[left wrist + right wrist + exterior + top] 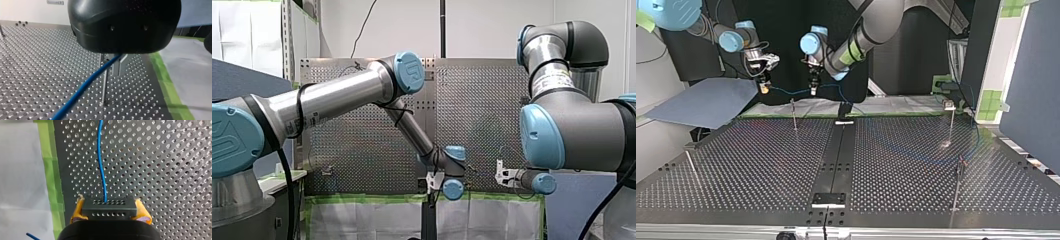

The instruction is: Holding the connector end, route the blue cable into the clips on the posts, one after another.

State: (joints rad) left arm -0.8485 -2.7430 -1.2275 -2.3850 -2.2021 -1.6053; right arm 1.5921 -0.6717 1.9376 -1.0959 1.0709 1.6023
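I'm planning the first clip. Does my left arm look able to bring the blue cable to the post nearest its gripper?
Probably yes. My left gripper, carrying the blue cable, hangs just above that post, and nothing stands between them; my right gripper holds the connector off to the side.
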